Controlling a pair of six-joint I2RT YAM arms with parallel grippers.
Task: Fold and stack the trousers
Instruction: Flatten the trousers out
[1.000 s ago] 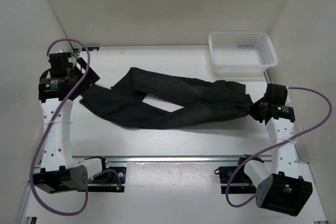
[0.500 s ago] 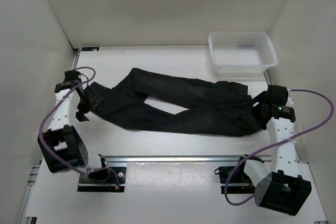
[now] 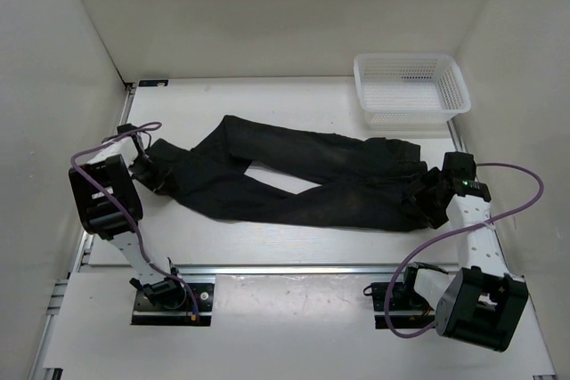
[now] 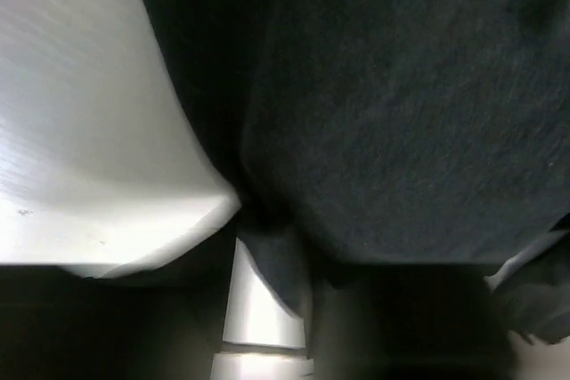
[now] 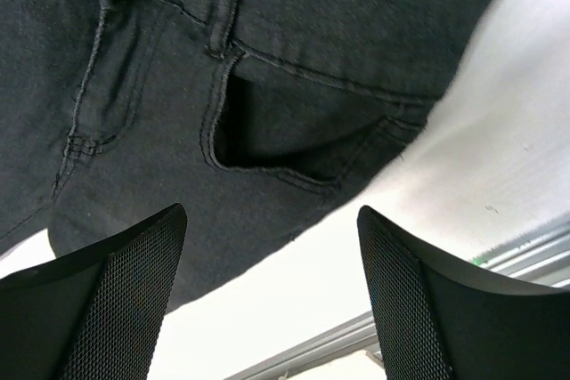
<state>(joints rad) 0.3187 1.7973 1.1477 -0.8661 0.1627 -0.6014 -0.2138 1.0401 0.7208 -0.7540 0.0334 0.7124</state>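
The black trousers (image 3: 303,180) lie flat across the table, legs forked toward the left and waistband at the right. My left gripper (image 3: 150,171) sits low at the leg ends on the left. In the left wrist view dark cloth (image 4: 410,113) fills the middle and right, and a fold of it lies between the dark fingers (image 4: 258,300), so the gripper (image 4: 294,309) is shut on the trousers. My right gripper (image 3: 426,200) hovers at the waist's near corner. In the right wrist view it (image 5: 270,213) stands open over the pocket (image 5: 294,144) and bare table, holding nothing.
A white mesh basket (image 3: 410,86) stands at the back right corner. White walls close in the table on the left, back and right. A metal rail (image 3: 294,269) runs along the near edge, and shows again as the rail (image 5: 525,246) in the right wrist view.
My left arm came down from the far left onto the leg ends and shut there. My right gripper opened and released the waist, which settled flat on the table.
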